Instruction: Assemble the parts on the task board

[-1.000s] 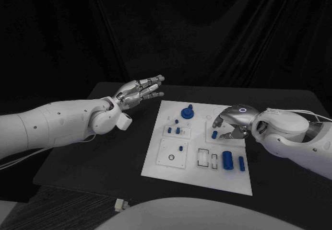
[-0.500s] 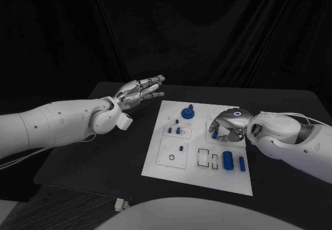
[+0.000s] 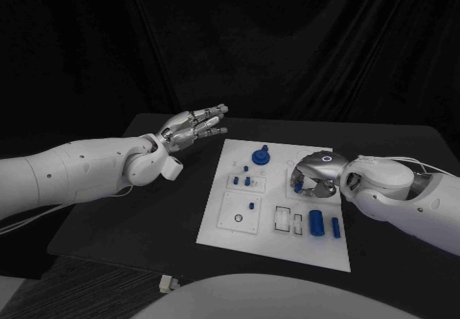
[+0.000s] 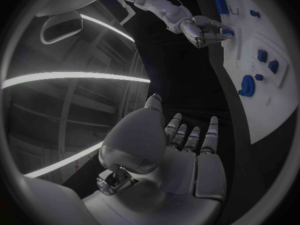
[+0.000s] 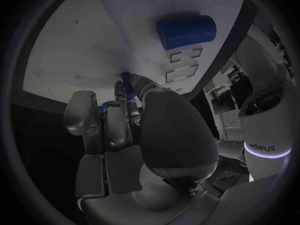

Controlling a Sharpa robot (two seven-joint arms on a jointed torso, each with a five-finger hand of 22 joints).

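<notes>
Black bench (image 3: 143, 219) under dark drapes: at centre-left the left hand (image 3: 195, 124) hovers off the board, fingers (image 4: 209, 133) wide and empty; task board (image 3: 273, 246) at centre; at centre-right the right hand (image 3: 314, 174) presses down, fingers (image 5: 119, 120) narrow, pinching a small blue part (image 5: 127, 80) against the board.

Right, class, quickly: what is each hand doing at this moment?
Left hand: open, fingers spread, holding nothing, off the board.
Right hand: fingers closed around a small blue part on the board.
</notes>
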